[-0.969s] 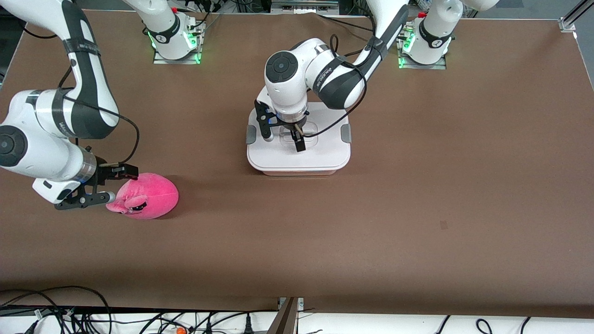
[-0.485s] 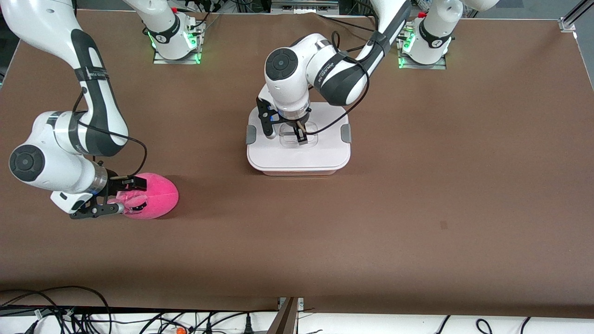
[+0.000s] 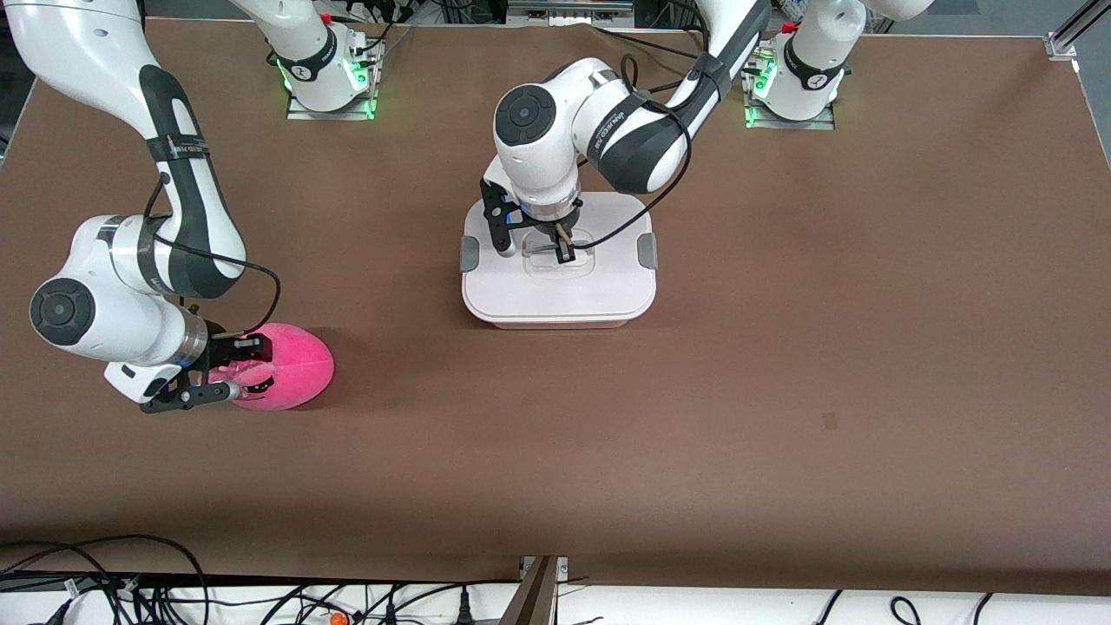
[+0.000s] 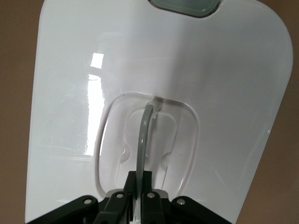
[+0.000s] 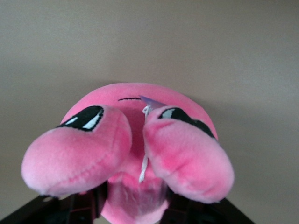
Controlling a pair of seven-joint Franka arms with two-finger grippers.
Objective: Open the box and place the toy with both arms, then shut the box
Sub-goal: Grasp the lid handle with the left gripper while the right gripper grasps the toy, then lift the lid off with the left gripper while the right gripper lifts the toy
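The box [image 3: 555,295] stands mid-table with its white lid [image 4: 187,60] on and grey clips [image 3: 647,250] at both sides. My left gripper [image 3: 562,253] is down on the lid's centre, shut on the clear handle [image 4: 145,130], which stands up between its fingers in the left wrist view [image 4: 141,182]. The pink toy [image 3: 295,369] lies on the table toward the right arm's end, nearer the front camera than the box. My right gripper [image 3: 233,371] is closing on the toy's ear end. In the right wrist view [image 5: 135,210] its fingers press both sides of the toy [image 5: 140,140].
The arm bases [image 3: 325,78] [image 3: 794,82] stand along the table's edge farthest from the front camera. Loose cables [image 3: 130,590] lie below the table's near edge. A small dark mark [image 3: 831,421] is on the brown tabletop toward the left arm's end.
My right gripper came down onto the toy's ear end and narrowed on it. My left gripper shifted slightly along the lid's handle recess. Toy and box stayed put.
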